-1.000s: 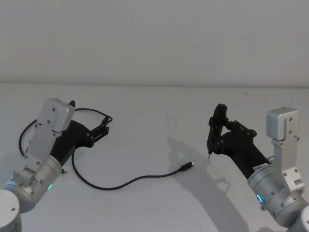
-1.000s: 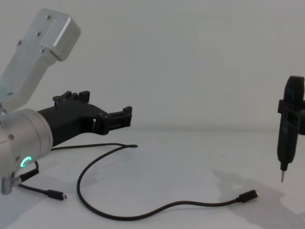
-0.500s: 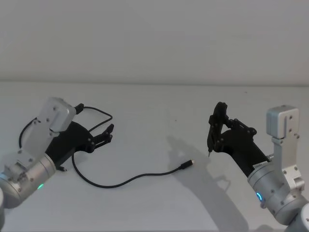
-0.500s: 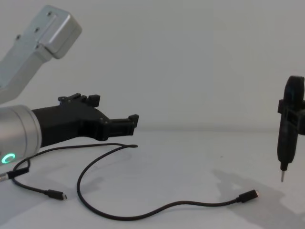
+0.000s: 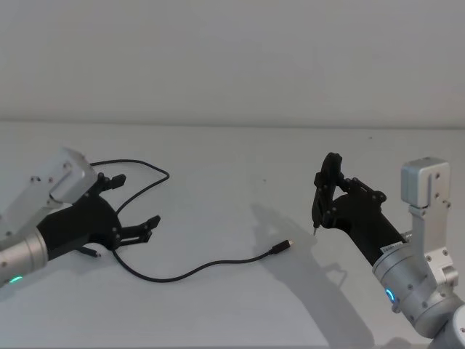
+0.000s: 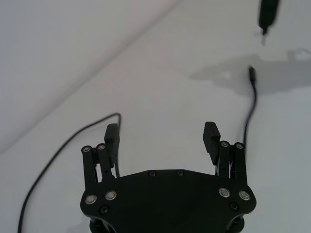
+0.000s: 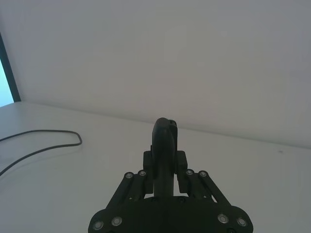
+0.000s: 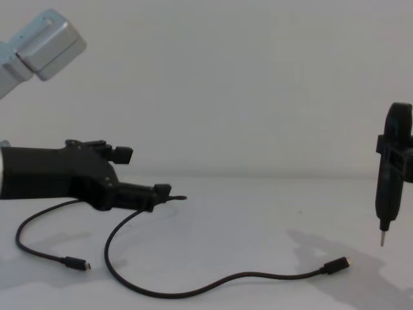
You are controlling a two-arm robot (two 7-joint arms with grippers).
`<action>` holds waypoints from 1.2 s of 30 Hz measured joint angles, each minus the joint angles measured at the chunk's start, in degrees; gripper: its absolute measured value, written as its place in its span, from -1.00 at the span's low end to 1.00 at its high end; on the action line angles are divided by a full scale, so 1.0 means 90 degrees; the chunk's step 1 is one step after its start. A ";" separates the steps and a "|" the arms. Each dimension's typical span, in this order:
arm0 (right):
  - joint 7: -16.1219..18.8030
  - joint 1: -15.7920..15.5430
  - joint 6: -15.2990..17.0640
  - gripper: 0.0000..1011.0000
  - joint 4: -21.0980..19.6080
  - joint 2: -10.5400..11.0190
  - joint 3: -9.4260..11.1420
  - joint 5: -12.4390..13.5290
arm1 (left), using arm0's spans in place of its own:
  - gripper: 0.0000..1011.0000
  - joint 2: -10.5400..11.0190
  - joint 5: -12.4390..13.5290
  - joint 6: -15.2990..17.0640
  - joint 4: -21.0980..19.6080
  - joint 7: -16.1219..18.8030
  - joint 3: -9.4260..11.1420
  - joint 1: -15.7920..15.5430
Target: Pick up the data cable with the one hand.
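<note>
The left gripper (image 6: 161, 131) is seen with fingers (image 6: 111, 133) spread wide above the table (image 6: 170, 73), the cable (image 6: 252, 77) is laid past each finger, its plug near a pin-tipped tool (image 6: 267, 13).

The cable (image 5: 211, 266) lies on the worktop (image 5: 240, 167), looping from the left edge toward the centre, where its plug (image 5: 282, 248) ends. The left end effector (image 5: 138, 198) is over the loop. Right of the plug, the right end effector (image 5: 336, 205) holds a tool (image 5: 322, 190) upright above the worktop.
</note>
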 joint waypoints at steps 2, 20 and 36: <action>0.0000 0.0000 0.0000 -0.46 0.0000 0.0000 0.0000 0.0000 | 0.98 0.0085 -0.0042 0.0043 0.0054 -0.0237 0.0024 -0.0078; 0.0000 0.0000 0.0000 -0.46 0.0000 0.0000 0.0000 0.0000 | 0.98 0.0390 -0.0298 0.0285 0.0546 -0.1843 0.0452 -0.0889; 0.0000 0.0000 0.0000 -0.46 0.0000 0.0000 0.0000 0.0000 | 0.98 0.0054 -0.0279 0.0554 0.0847 -0.2152 0.0918 -0.1286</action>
